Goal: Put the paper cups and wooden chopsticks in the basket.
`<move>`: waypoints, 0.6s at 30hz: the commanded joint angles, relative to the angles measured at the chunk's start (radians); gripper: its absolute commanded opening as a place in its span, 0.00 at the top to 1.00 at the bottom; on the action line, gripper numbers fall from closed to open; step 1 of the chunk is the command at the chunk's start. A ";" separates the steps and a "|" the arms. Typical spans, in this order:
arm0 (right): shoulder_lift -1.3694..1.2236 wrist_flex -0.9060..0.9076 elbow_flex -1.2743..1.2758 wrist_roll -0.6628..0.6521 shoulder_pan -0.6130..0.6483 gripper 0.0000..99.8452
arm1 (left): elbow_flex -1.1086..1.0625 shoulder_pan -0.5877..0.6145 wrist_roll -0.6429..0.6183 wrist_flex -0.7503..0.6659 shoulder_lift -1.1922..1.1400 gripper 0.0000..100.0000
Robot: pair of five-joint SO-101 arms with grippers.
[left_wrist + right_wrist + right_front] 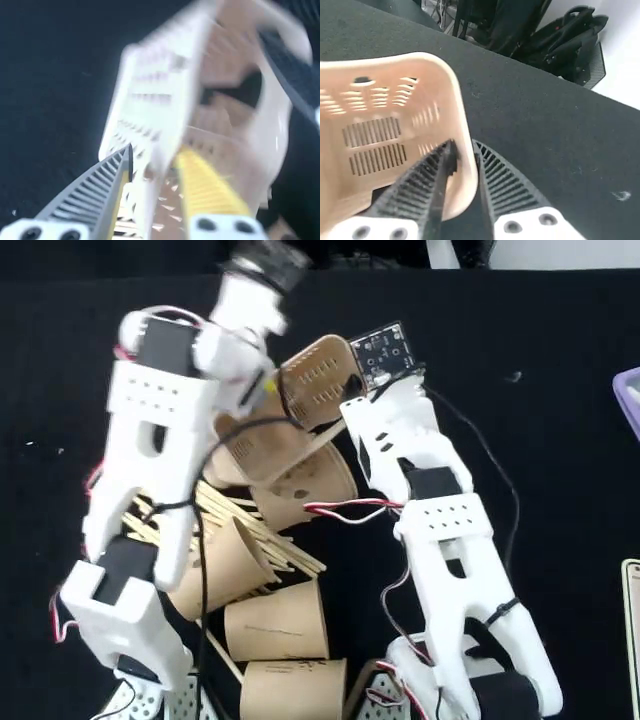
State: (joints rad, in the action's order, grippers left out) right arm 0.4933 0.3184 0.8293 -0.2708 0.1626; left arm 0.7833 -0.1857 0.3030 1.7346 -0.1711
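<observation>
The beige slotted basket (318, 380) is tipped up on its side at the table's middle. My left gripper (266, 388) is opening around one basket wall (160, 100), which is between the grey and yellow fingers of the left gripper (155, 152). From the other side, my right gripper (350, 405) is shut on the basket's rim (465, 115), which the right gripper (463, 147) straddles with its black fingers. Several brown paper cups (275, 618) lie on their sides nearer the arm bases. A pile of wooden chopsticks (255, 528) is spread among the cups.
Black cloth (540, 330) covers the table. A purple object (629, 400) and a tan board (631, 620) sit at the right edge. Cables (345, 508) hang between the arms over the cups.
</observation>
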 commanded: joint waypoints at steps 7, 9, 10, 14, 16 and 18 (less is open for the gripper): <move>0.028 0.183 -0.116 0.196 0.003 0.99 | 0.113 0.182 -0.118 0.028 0.049 0.75; 0.030 0.222 -0.162 0.207 0.003 0.99 | 0.028 0.200 -0.114 0.028 0.097 0.75; 0.028 0.230 -0.179 0.206 0.002 0.99 | -0.021 0.206 -0.109 0.028 0.129 0.75; 0.025 0.229 -0.199 0.207 0.002 0.99 | -0.200 0.196 -0.078 0.026 0.307 0.75; 0.015 0.229 -0.200 0.209 0.003 0.99 | -0.283 0.196 -0.078 0.025 0.405 0.75; -0.001 0.212 -0.202 0.210 0.003 0.99 | -0.352 0.194 -0.078 0.023 0.489 0.75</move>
State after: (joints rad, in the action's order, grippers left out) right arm 0.4979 0.5409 0.6958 -0.0713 0.1672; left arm 0.5393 0.0077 0.2156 1.7530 0.1220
